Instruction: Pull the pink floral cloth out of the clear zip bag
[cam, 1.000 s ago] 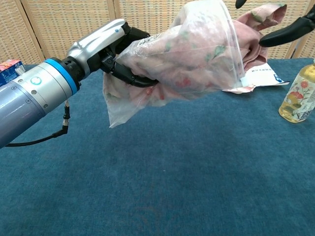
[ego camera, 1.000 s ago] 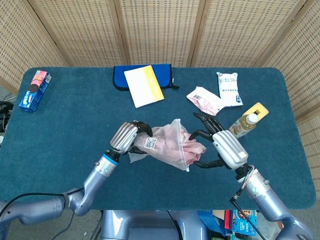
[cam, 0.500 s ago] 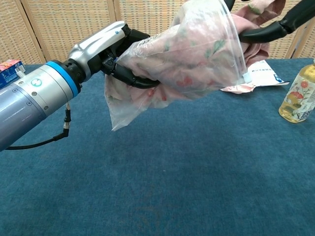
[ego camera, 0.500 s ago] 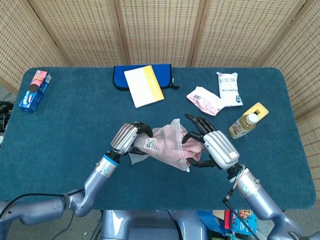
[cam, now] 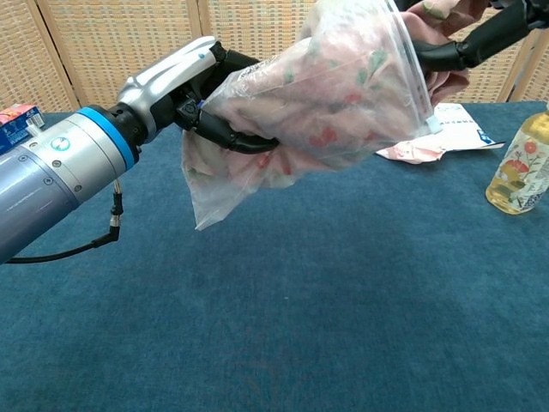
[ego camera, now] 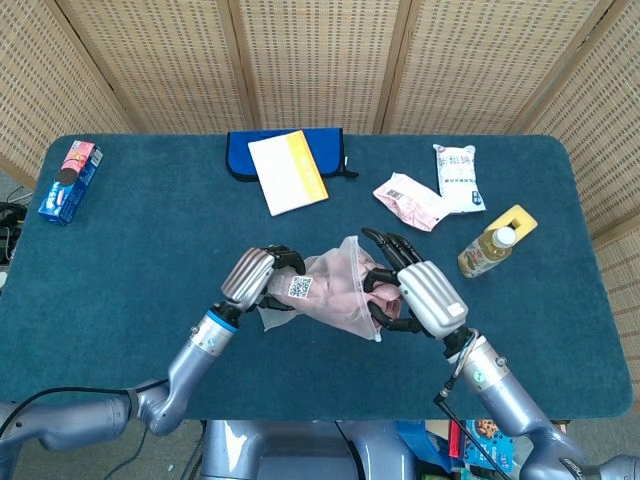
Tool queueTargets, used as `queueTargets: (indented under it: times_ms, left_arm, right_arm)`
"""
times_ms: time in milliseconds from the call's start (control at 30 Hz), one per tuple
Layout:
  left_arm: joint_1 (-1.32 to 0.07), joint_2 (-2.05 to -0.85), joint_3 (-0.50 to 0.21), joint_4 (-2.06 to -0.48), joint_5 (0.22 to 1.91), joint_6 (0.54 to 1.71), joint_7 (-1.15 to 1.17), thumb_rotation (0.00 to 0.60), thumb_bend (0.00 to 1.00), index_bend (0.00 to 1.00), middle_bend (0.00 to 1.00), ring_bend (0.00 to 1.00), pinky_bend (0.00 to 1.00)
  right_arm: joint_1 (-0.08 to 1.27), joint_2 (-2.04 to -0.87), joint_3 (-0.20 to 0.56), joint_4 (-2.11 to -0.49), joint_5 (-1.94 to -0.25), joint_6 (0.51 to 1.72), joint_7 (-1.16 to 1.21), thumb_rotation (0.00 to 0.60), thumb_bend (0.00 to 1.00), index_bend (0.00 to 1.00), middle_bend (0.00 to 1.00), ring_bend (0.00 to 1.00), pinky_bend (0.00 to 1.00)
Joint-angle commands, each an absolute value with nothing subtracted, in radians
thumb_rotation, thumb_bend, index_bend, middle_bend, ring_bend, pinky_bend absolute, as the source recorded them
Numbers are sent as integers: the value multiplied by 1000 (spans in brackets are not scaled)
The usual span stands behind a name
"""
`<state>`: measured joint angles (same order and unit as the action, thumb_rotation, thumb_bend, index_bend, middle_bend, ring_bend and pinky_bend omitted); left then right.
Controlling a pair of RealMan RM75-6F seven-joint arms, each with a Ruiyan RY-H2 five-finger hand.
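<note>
Change: right hand (ego camera: 420, 295) has moved in leftward vs 1 s ago, fingers now curled onto the pink floral cloth (ego camera: 385, 297) at the bag mouth; earlier they were spread, off to the right. Left hand & bag approx. same place.
Left hand (ego camera: 258, 277): fingers clenched round closed end of clear zip bag (ego camera: 335, 292), holding it up off the table; chest view shows dark fingers wrapped under the plastic (cam: 227, 129).
Right hand: at bag's open end, dark fingers (cam: 480, 39) closed on the cloth sticking out; grasping cloth.
Clear zip bag: in the air betw. both hands, above table centre-front; white QR label near left hand; loose corner hangs down below left hand.
Pink floral cloth: mostly inside bag, bunched; one fold pokes out the mouth on the right side, in right hand's grip.
Table (ego camera: 150, 250): dark blue cover.
Far side: blue pouch (ego camera: 240, 155) w/ white-yellow booklet (ego camera: 287, 171) lying on it.
Far left: snack box (ego camera: 70, 180), blue/pink.
Right side: pink packet (ego camera: 408, 200) just beside white packet (ego camera: 458, 178); drink bottle (ego camera: 485, 252) touching yellow block (ego camera: 514, 221).
Backdrop: woven screen panels (ego camera: 320, 60).
</note>
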<state>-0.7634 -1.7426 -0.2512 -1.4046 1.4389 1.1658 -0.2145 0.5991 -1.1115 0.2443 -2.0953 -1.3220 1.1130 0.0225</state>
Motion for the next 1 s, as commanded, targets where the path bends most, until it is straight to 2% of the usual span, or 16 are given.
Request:
queueTargets:
  times_ms: [33, 433, 733, 800, 900, 1000]
  left_arm:
    - [-760, -1737, -249, -1405, 1437, 1168, -220, 600, 294, 603, 583, 468, 526]
    - [-738, -1682, -219, -1442, 1434, 1159, -189, 600, 294, 603, 508, 438, 514]
    - [-691, -1634, -188, -1508, 1386, 1164, -100, 600, 294, 570, 395, 349, 506]
    - [-676, -1630, -177, -1516, 1370, 1169, -71, 600, 294, 544, 351, 292, 461]
    - [-658, -1628, -161, -1518, 1344, 1166, -34, 600, 294, 457, 219, 151, 320]
    - [-646, -1621, -139, -1528, 1311, 1136, -8, 600, 294, 405, 146, 101, 281]
  right_arm:
    - [598, -1116, 238, -2096, -1331, 1115, 13, 600, 668, 679, 0, 0, 0]
    - [615, -1152, 225, -2094, -1315, 1097, -30, 600, 670, 696, 0, 0, 0]
    - [625, -1192, 202, -2069, -1308, 1070, -32, 600, 669, 696, 0, 0, 0]
    - [626, -1206, 191, -2052, -1311, 1058, -23, 600, 669, 696, 0, 0, 0]
    - [629, -1232, 175, -2021, -1307, 1043, -15, 600, 669, 696, 0, 0, 0]
    - [633, -1267, 159, -1975, -1304, 1027, -15, 600, 670, 696, 0, 0, 0]
